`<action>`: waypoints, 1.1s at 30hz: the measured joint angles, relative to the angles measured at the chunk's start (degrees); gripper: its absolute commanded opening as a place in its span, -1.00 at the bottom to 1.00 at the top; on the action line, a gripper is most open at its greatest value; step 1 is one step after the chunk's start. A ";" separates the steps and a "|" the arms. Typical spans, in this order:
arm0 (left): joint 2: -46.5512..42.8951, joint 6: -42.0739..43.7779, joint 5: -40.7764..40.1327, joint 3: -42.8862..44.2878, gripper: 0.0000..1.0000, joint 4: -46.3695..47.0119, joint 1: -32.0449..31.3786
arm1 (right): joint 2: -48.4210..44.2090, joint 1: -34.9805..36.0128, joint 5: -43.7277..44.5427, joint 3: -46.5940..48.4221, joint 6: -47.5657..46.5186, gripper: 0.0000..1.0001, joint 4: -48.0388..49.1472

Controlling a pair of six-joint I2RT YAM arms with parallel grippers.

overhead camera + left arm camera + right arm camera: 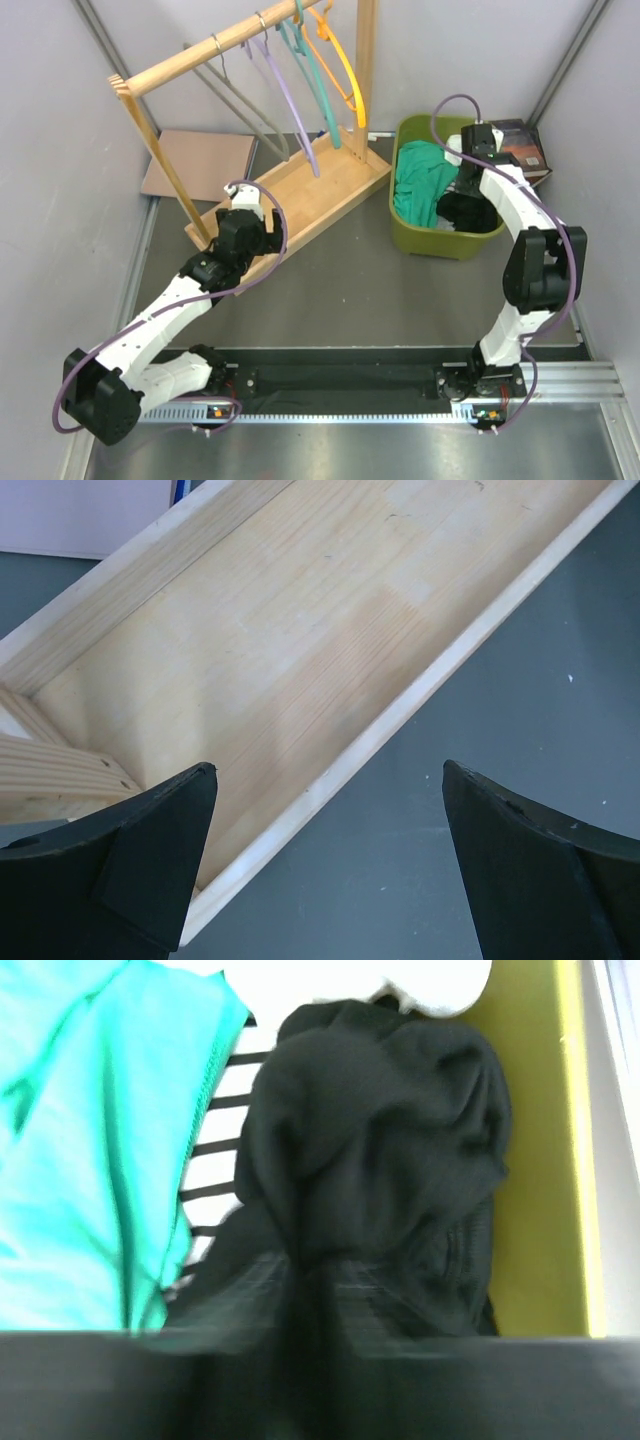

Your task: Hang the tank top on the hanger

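- Black fabric of the tank top [380, 1140] bunches and puckers toward the right pincer [310, 1290], whose fingers are smeared by blur at the bottom of the wrist view. It looks like a pinch, but I cannot tell whether they have closed on the cloth.
- Just left of that pincer lies a green garment [80, 1160], with a white striped piece [215, 1175] between it and the black cloth. All of them sit inside the olive bin [420, 240].
- Step in hand, as I judge it: picking the tank top out of the bin. Nothing is on the hanger [345, 65] yet, which hangs on the wooden rail [230, 45] well away to the pincer's left.
- Next move calls for a straight lift clear of the bin's wall, watching that the neighbouring clothes are not dragged along. A strap then has to be found and opened.
- Right arm pose: elbow bent high and outboard, forearm reaching in over the bin, wrist tipped steeply down.
- Left pincer [330, 875] gapes fully open and holds nothing. It hovers low over the edge of the rack's wooden base [300, 630] and the grey tabletop [380, 290], its arm stretched forward.
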 measured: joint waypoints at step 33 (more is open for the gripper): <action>-8.04 -2.71 -9.07 0.46 0.98 -5.86 0.02 | -32.54 31.80 -25.62 28.41 -8.46 -1.00 10.21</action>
